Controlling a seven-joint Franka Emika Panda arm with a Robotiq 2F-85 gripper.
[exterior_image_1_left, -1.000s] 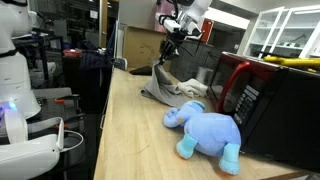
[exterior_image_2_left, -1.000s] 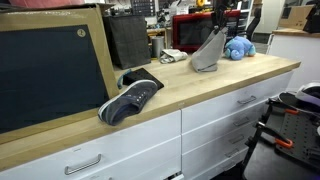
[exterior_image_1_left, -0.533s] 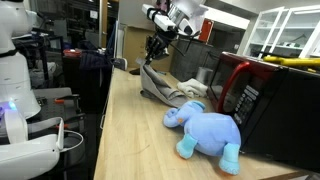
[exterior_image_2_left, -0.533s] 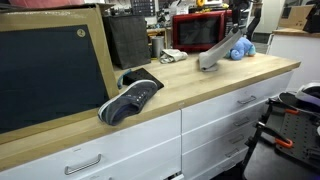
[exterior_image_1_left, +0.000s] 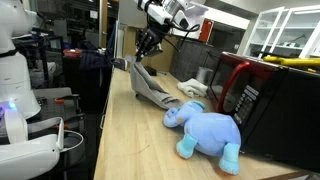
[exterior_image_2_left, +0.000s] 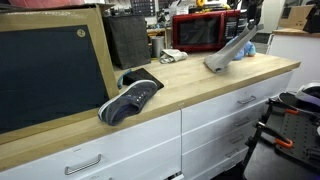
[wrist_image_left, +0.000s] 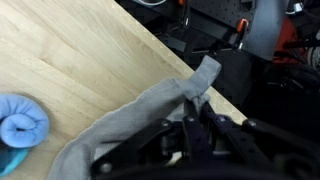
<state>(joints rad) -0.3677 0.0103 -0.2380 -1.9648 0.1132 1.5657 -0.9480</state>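
1. Since the frame a second earlier, the gripper (exterior_image_1_left: 143, 55) has carried its end of the grey cloth (exterior_image_1_left: 155, 88) leftward in an exterior view, away from the blue plush elephant (exterior_image_1_left: 207, 131). The cloth, which then hung in a loose bunch, is now drawn out into a long slanted strip.
2. Gripper state: the jaws are closed almost fully and pinch a corner of the grey cloth. In the wrist view, the gripper (wrist_image_left: 195, 128) has fabric gathered between its dark fingers, with a short tab of cloth standing free beyond them.
3. Cloth position: the held end is raised above the wooden countertop (exterior_image_1_left: 130, 140), and the lower end rests on the counter just beside the elephant's head. Whether cloth and toy touch cannot be told. In an exterior view, the grey cloth (exterior_image_2_left: 229, 51) rises at a slant toward the arm.
4. Surroundings near the gripper: a red microwave (exterior_image_1_left: 238, 88) stands behind the elephant. In the wrist view, the elephant (wrist_image_left: 22, 122) lies at the left edge, apart from the pinched corner.
5. Surroundings farther off: a dark sneaker (exterior_image_2_left: 130, 99) lies on the counter well apart from the cloth, beside a brown box with a dark panel. White drawers (exterior_image_2_left: 215, 115) sit under the countertop.
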